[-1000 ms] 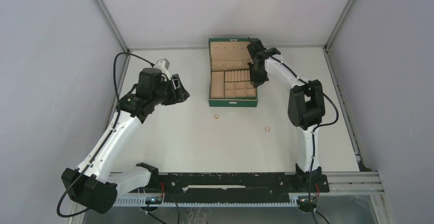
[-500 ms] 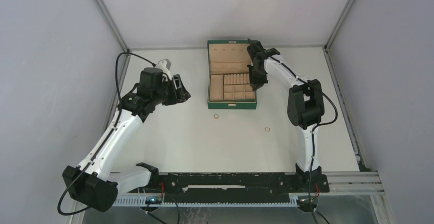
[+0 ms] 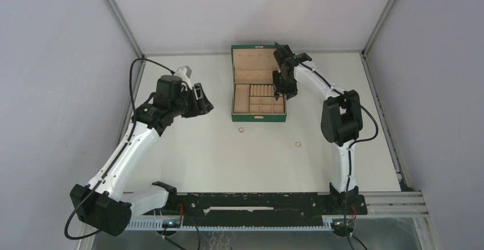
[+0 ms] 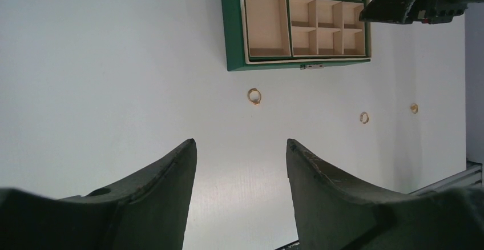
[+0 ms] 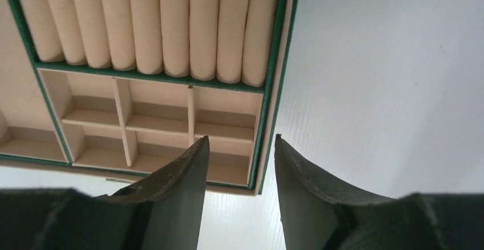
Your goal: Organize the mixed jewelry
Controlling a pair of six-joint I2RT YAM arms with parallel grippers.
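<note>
Two thin gold rings lie on the white table in front of the box, one (image 3: 241, 129) near its front left corner and one (image 3: 297, 144) further right. The left wrist view shows the near ring (image 4: 254, 96), the second ring (image 4: 364, 117) and a third small gold piece (image 4: 414, 108). My left gripper (image 3: 205, 104) (image 4: 241, 142) hangs open and empty to the left of the box, well short of the rings. My right gripper (image 3: 281, 89) (image 5: 241, 138) is open and empty above the box's front right corner.
The dark green box (image 3: 258, 117) (image 4: 233, 33) (image 5: 273, 79) stands open at the back middle, lid laid flat behind it. It has tan roll cushions (image 5: 160, 21) and small square compartments (image 5: 157, 119), all bare. Grey walls close in both sides and the back.
The right gripper, shut in the earlier frames, now stands open. The box has shifted slightly toward the front. The left arm has barely moved.
</note>
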